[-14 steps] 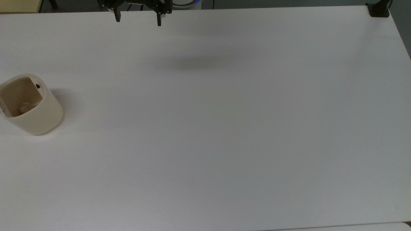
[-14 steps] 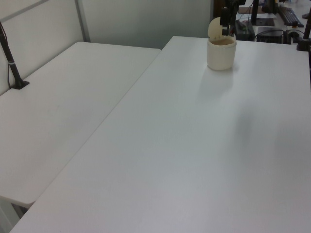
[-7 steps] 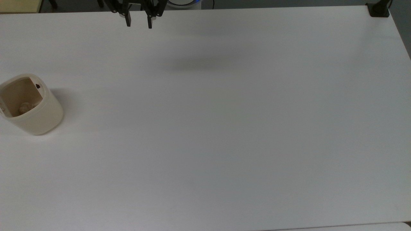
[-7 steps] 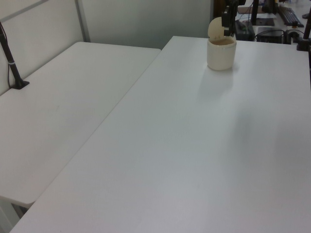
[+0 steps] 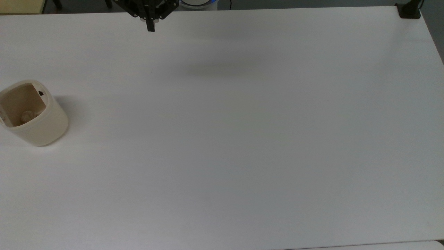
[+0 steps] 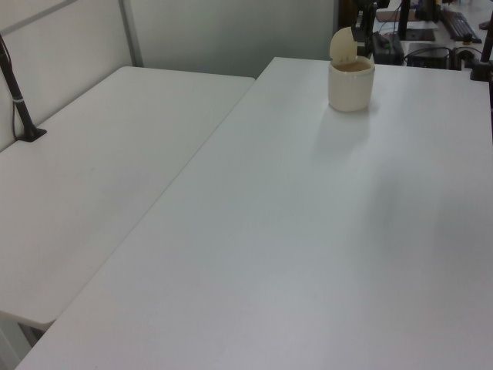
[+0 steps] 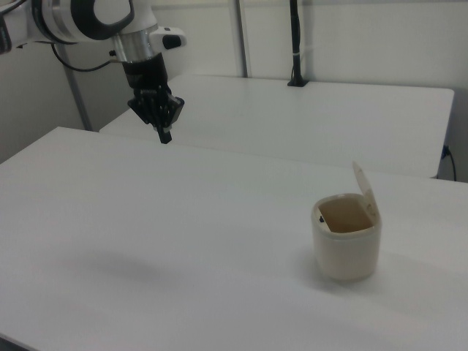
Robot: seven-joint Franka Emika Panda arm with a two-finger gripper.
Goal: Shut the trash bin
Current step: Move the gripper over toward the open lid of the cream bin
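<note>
In the top view, the trash bin stood at the far left edge of the white table, its mouth uncovered so that the tan inside showed, with a small pale crumpled lump lying at the bottom and a small black catch on the inner wall near the rim. Further toward the top view's right, at the table's upper edge, the gripper hung above the surface with its two black fingers pressed together into a single point, holding nothing, well apart from the bin. A faint shadow lay on the table to the right of it, and a black clamp sat at the table's upper right corner. In the left view, a second white table adjoined the main one on the left view's left, with a black post clamped at its far edge; the bin stood upright near the far end of the main table, its cream lid raised on edge at the back of the rim. In the right view, the gripper pointed down above the table at the right view's left, fingers closed on each other, carried by the white and black arm; the bin stood at the right view's right, well apart from the gripper, its lid tilted up and back, leaving the opening clear.
</note>
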